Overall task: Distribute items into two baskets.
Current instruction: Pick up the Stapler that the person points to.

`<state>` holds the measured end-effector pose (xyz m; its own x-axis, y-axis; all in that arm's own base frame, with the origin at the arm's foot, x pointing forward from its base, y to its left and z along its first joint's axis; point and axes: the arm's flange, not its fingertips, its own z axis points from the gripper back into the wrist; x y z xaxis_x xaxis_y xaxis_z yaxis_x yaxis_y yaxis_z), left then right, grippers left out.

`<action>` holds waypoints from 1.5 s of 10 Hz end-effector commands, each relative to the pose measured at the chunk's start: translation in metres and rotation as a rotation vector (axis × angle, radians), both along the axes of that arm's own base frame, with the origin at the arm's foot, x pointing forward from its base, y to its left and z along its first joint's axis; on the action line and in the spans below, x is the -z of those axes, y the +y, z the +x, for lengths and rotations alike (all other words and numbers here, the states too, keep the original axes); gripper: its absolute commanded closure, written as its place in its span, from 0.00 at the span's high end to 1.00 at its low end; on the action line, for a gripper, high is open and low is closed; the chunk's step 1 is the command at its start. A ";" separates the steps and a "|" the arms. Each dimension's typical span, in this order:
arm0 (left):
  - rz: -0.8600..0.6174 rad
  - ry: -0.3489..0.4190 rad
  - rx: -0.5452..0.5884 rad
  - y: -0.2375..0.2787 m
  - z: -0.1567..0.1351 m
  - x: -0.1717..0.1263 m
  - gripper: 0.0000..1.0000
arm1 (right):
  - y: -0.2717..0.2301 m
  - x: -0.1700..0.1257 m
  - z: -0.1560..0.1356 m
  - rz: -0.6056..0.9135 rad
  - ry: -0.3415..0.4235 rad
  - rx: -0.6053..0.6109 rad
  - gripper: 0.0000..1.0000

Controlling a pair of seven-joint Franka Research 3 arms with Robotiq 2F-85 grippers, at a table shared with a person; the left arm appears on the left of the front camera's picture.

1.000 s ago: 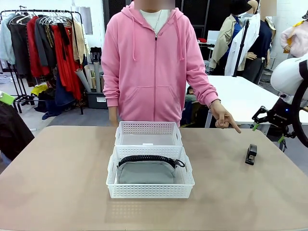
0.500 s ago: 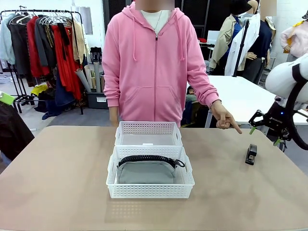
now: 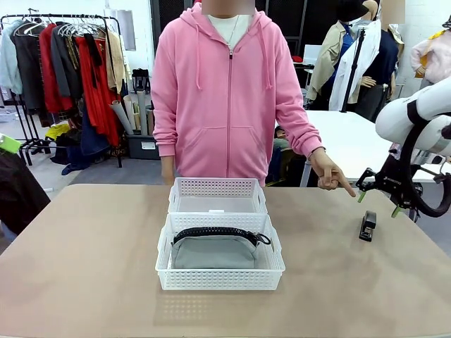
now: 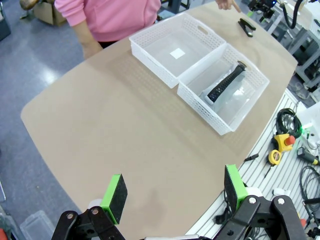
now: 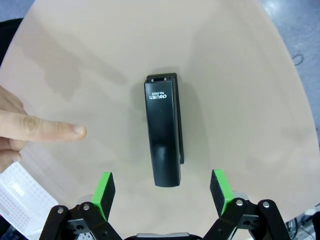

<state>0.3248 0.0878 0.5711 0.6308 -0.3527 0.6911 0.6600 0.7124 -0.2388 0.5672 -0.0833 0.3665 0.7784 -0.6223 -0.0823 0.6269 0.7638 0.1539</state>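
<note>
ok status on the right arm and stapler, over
left jaws open. right jaws open above small black stapler. flat grey fabric pouch in near white lattice basket. person's pointing hand close by.

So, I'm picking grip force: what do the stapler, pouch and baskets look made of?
Stapler: smooth black casing, probably plastic, with a faint sheen. Pouch: matte grey fabric with soft, slumped edges. Near basket and far basket: white moulded plastic with perforated lattice walls.

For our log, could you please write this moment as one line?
right jaws open over stapler | pouch in near basket | hand points at stapler
</note>
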 end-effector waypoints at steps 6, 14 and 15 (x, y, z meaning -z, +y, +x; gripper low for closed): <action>-0.018 -0.015 0.016 0.000 0.001 0.001 1.00 | 0.000 0.035 0.017 -0.080 0.084 -0.010 1.00; -0.018 -0.015 0.016 0.000 0.001 0.001 1.00 | 0.000 0.056 0.017 -0.097 0.100 -0.012 1.00; -0.018 -0.015 0.016 0.000 0.001 0.001 1.00 | 0.001 0.059 0.018 -0.098 0.105 -0.015 0.90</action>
<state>0.3247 0.0877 0.5711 0.6308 -0.3535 0.6908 0.6608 0.7113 -0.2394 0.5814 -0.0852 0.3085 0.7901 -0.5991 -0.1298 0.6090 0.7913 0.0549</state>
